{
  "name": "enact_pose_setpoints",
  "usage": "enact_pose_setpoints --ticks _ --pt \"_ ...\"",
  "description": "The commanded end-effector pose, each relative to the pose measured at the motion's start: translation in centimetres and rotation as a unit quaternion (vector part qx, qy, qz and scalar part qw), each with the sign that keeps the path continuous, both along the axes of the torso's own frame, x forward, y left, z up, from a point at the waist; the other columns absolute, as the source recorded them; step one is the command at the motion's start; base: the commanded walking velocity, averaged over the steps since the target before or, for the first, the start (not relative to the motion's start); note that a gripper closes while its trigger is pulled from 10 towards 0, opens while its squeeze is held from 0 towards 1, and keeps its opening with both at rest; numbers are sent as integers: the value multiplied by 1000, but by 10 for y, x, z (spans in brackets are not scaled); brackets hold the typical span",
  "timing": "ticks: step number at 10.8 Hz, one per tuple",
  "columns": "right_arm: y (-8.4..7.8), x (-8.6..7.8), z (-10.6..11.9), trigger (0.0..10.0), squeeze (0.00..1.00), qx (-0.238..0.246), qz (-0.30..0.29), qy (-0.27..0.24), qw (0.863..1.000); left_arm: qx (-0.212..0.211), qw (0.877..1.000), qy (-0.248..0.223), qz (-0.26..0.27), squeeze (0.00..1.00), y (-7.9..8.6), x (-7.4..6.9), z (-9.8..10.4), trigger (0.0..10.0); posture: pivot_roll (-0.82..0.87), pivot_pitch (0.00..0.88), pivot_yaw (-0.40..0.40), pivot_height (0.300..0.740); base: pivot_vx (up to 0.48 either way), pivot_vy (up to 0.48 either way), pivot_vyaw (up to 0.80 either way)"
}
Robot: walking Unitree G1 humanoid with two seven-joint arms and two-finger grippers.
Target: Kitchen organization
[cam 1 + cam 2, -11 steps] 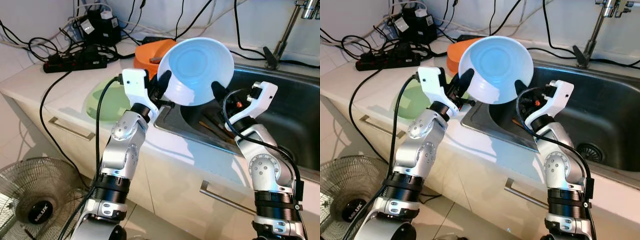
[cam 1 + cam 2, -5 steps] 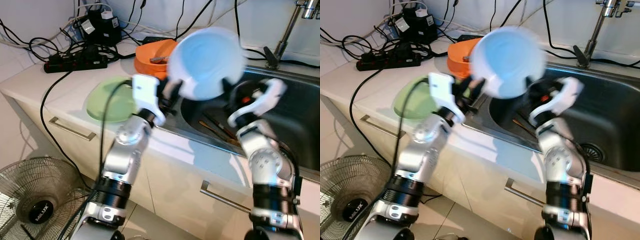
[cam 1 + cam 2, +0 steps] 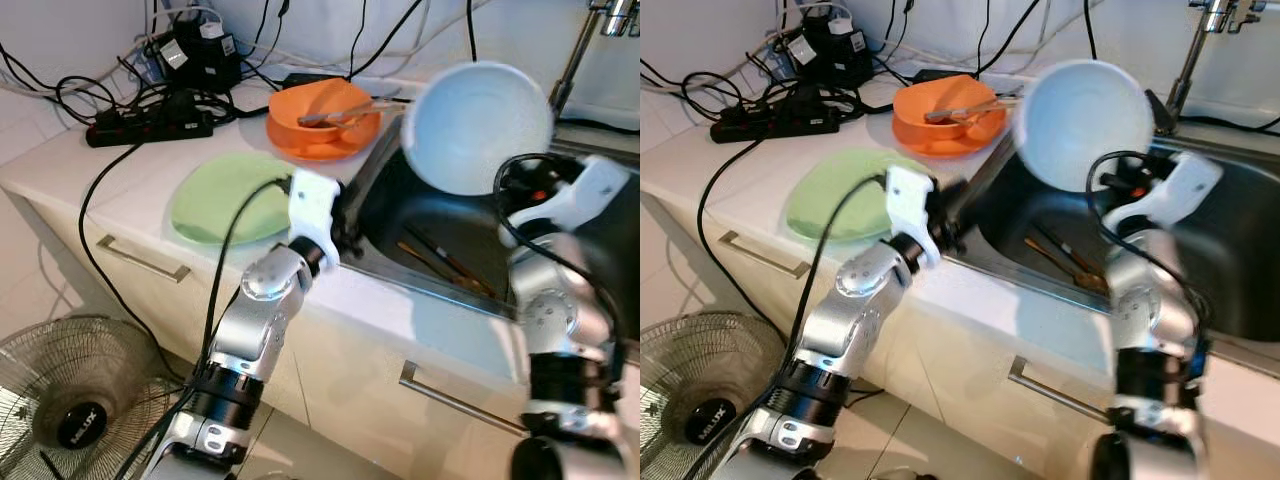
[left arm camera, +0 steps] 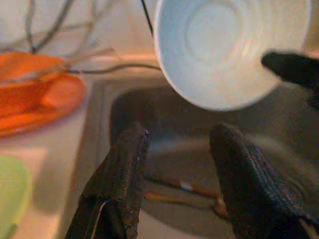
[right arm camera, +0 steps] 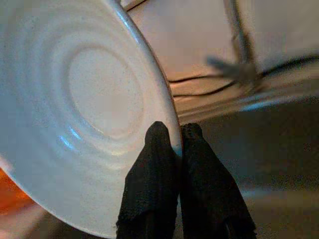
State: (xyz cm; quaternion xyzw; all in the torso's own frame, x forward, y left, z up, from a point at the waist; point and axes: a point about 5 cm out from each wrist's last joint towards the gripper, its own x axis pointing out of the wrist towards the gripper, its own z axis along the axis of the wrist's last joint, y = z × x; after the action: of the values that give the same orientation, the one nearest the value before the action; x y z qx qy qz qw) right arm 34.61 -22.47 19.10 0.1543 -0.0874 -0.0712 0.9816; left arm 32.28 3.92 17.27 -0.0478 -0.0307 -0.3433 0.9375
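A white bowl [image 3: 478, 125] hangs tilted above the steel sink [image 3: 1240, 270], its hollow turned toward me. My right gripper [image 5: 174, 134] is shut on the bowl's rim [image 5: 164, 99], one finger on each side of the wall. My left gripper [image 4: 179, 137] is open and holds nothing. It sits low at the sink's left rim [image 3: 345, 215], apart from the bowl and pointing into the basin.
Chopsticks and utensils [image 3: 440, 260] lie in the sink. On the counter stand a green plate [image 3: 225, 195] and an orange plate with a bowl and spoon [image 3: 320, 115]. A power strip with cables [image 3: 150, 115] lies behind. The faucet [image 3: 580, 50] rises at the back right. A fan [image 3: 70, 400] is on the floor.
The bowl has swung right, over the sink, carried by my right gripper alone. My left gripper let go of it and dropped to the sink's left rim.
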Motion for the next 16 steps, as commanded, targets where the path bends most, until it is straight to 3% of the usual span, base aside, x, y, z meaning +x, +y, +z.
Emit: enact_pose_setpoints --ticks 1,2,4,5,7,8,10,14,16 --pt "5 4 15 10000 0 -27 -2 -28 999 11 1000 7 -12 0 0 -3 -3 10000 28 0 103 740 0 0 0" --pt "-3 8 20 10000 0 -112 -29 -22 993 29 998 37 -32 0 0 -7 -12 10000 32 0 102 740 0 0 0" --pt "0 13 21 10000 0 -293 -44 -17 955 49 995 66 -51 0 1 -13 -21 10000 37 0 99 740 0 0 0" --pt "6 15 18 10000 0 -352 -39 -19 935 45 994 80 -61 0 1 -15 -22 10000 39 0 98 740 0 0 0" --pt "11 18 11 10000 0 -396 -32 -16 918 42 993 89 -67 0 3 -18 -23 10000 43 0 95 740 0 0 0" --pt "13 20 6 10000 0 -436 -30 -14 899 46 992 92 -71 0 3 -19 -23 10000 42 0 95 740 0 0 0" --pt "15 21 -4 10000 0 -476 -24 -2 879 49 992 93 -75 0 2 -20 -22 10000 44 0 94 740 0 0 0" --pt "11 21 -34 10000 0 -519 -4 51 853 53 991 91 -81 0 2 -22 -21 10000 48 0 91 740 0 0 0" --pt "13 22 -36 10000 0 -517 2 52 854 53 991 91 -84 0 1 -23 -20 10000 47 0 93 740 0 0 0"
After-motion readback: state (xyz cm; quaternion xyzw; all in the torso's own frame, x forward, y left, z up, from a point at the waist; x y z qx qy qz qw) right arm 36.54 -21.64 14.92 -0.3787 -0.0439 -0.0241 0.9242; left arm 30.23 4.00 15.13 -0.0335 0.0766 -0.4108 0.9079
